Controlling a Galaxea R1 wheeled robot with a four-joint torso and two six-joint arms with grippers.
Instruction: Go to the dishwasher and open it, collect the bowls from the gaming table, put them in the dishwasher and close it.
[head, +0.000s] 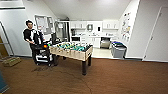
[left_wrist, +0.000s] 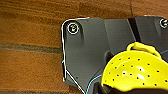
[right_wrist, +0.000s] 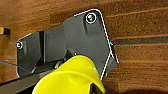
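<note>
A yellow bowl with small holes (left_wrist: 135, 72) hangs over the brown carpet in the left wrist view, and my left gripper (left_wrist: 125, 88) is shut on its edge. In the right wrist view a smooth yellow bowl (right_wrist: 72, 76) sits in my right gripper (right_wrist: 82, 88), also above the carpet. The gaming table (head: 72, 51) stands ahead and left of centre on the carpet. Beyond it, in the kitchen at the back, the steel-fronted dishwasher (head: 105, 43) sits under the counter. It is too small to tell how its door stands.
A person (head: 31, 37) stands behind a dark cart (head: 42, 53) at the table's left end. A grey bin (head: 118, 49) stands right of the kitchen entrance. A flat box (head: 11, 61) lies on the floor at left. Open carpet (head: 120, 75) stretches to the right.
</note>
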